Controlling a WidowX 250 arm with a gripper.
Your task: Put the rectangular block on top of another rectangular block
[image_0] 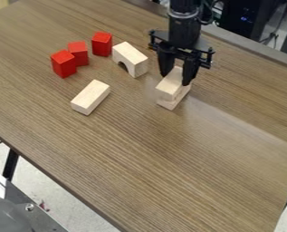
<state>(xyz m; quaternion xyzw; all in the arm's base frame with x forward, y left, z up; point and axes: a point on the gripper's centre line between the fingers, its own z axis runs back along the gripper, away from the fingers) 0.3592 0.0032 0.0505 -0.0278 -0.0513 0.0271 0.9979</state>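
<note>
Nearest on the brown wood-grain table (157,172), a plain pale wooden rectangular block (90,96) lies by itself, apart from the work. To its right is the lower pale wooden rectangular block (171,104), and over it sits the upper pale wooden rectangular block (168,87), the one being placed, roughly lined up but with some of the lower one's side showing. The black two-finger gripper (175,79) is clamped on the upper block, a finger against each long side. I judge this the last part of the placing; whether the full weight rests below, I cannot tell. Next, the block wants settling flat, then the fingers parting evenly and rising straight up, since a sideways drag could skew the stack. Beyond stand three red cubes (64,63) and a pale wooden arch block (130,56), not needed here.
</note>
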